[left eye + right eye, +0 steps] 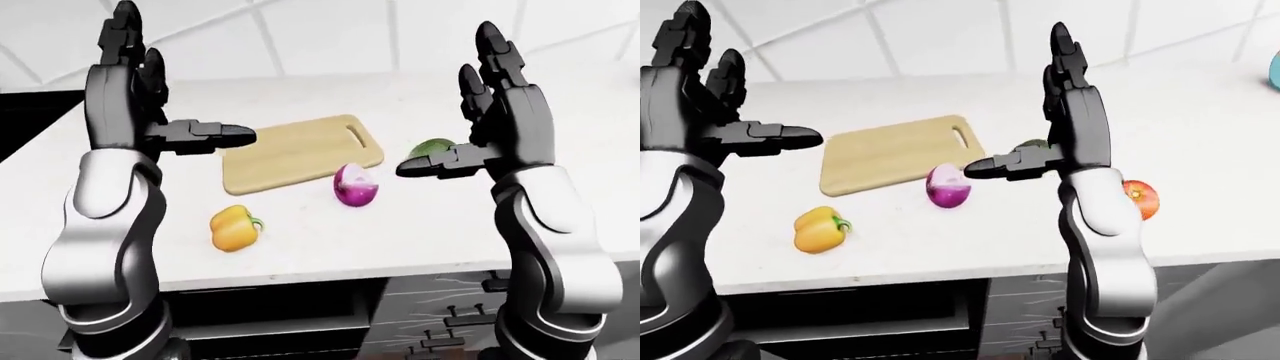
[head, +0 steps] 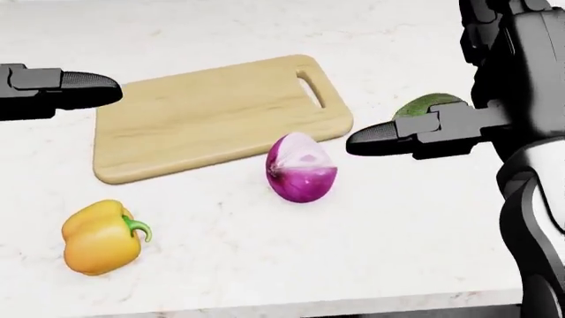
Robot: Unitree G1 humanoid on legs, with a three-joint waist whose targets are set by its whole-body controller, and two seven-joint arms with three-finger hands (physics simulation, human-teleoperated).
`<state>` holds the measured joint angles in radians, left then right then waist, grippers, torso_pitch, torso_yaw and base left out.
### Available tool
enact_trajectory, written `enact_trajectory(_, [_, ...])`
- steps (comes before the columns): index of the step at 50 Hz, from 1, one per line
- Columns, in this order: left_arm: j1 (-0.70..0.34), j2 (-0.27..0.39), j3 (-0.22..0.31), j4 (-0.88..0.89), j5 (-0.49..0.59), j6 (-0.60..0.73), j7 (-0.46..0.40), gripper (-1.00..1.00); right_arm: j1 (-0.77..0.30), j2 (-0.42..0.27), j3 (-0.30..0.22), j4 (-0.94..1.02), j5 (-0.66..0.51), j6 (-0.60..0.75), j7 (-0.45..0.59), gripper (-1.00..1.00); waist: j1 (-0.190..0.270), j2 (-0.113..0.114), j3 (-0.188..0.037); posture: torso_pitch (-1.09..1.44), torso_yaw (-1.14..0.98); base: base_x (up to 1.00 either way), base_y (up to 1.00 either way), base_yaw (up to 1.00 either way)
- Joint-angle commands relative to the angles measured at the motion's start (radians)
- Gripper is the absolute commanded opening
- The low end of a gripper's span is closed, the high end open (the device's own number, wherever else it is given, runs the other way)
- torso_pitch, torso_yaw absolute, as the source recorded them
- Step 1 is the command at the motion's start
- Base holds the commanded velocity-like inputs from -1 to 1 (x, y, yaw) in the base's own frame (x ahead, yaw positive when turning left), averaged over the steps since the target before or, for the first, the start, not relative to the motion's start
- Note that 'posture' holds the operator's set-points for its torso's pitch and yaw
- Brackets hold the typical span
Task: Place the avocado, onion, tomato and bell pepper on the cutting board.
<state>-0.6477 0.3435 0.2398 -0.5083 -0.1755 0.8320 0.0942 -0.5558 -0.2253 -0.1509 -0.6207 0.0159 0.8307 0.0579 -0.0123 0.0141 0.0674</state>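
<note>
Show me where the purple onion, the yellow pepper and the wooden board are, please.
purple onion point(image 2: 302, 168): head view, middle of its cut face and skin.
yellow pepper point(image 2: 99, 238): head view, middle of its body, left of the green stem.
wooden board point(image 2: 212, 112): head view, bare middle of its top.

I see a white worktop point(image 2: 265, 265) with faint grey marbling. The cutting board point(image 2: 203, 112) is pale tan wood with a light grain. The onion point(image 2: 302, 169) is purple-magenta, with a paler pink-white patch on its upper side. The bell pepper point(image 2: 99, 237) is yellow-orange with a green stem. The avocado point(image 2: 426, 105) shows as a dull green dome. The tomato point(image 1: 1140, 198) is red-orange. My left hand point(image 1: 125, 97) and right hand point(image 1: 505, 109) are matt black, and the forearms below them turn glossy white with dark grey segments. The wall tiles point(image 1: 940, 34) are white with grey grout lines. At the right edge of the right-eye view sits a sliver of something light blue point(image 1: 1274, 71).
</note>
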Motion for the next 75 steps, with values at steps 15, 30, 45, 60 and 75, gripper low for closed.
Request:
enact_trajectory(15, [0.025, 0.02, 0.056, -0.164, -0.034, 0.07, -0.027, 1.0, -0.055, 0.0, 0.012, -0.02, -0.024, -0.005, 0.01, 1.0, 0.014, -0.01, -0.051, 0.0, 0.0, 0.0, 0.0, 0.0])
enact_trajectory(30, [0.078, 0.079, 0.134, -0.426, -0.332, 0.301, -0.026, 1.0, 0.01, 0.031, 0.014, -0.005, -0.027, -0.086, 0.008, 1.0, 0.012, 0.002, -0.049, 0.0, 0.0, 0.0, 0.0, 0.0])
enact_trajectory(45, [0.255, 0.048, -0.021, -0.53, -0.012, 0.224, -0.255, 1.0, 0.028, 0.03, 0.016, -0.041, -0.031, -0.07, 0.004, 1.0, 0.013, -0.003, -0.045, 0.0, 0.0, 0.0, 0.0, 0.0])
enact_trajectory(60, [0.378, -0.063, -0.06, -0.52, 0.377, 0.101, -0.577, 1.0, 0.028, 0.036, 0.014, -0.03, -0.033, -0.082, 0.003, 1.0, 0.019, -0.013, -0.049, 0.0, 0.0, 0.0, 0.0, 0.0])
enact_trajectory(75, [0.452, -0.135, -0.056, -0.374, 0.492, -0.08, -0.642, 1.0, 0.045, 0.036, 0.013, -0.053, -0.032, -0.069, 0.007, 1.0, 0.023, -0.019, -0.055, 0.0, 0.0, 0.0, 0.0, 0.0])
